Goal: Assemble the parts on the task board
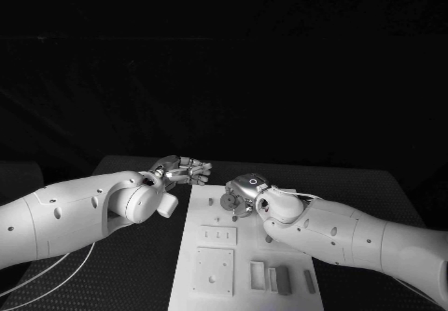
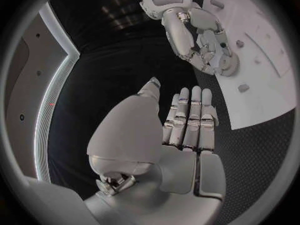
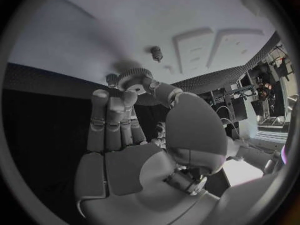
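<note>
The gear (image 3: 135, 78), a small toothed wheel, is pinched between the thumb and fingertips of the right hand (image 1: 245, 194) over the far end of the board (image 1: 210, 223). In the left wrist view the same gear (image 2: 226, 63) sits at that hand's fingertips just above the white plate, flat face towards it, which looks like the pose for lowering it onto a peg or seat. A small stud (image 3: 156, 53) stands on the board near the gear and is probably the spot it is meant for, though I cannot tell whether the gear already touches the board.

Nearer the robot than the gear, the board carries flat rectangular plates (image 1: 215, 271) and a few narrow bars (image 1: 283, 280) lying side by side, untouched.

The left hand (image 1: 184, 170) hangs off the board's far left corner, over the black table (image 1: 373, 188). It holds nothing; its fingers (image 2: 194, 117) lie straight and close together with the thumb out to the side, probably kept clear so the right hand can work.
</note>
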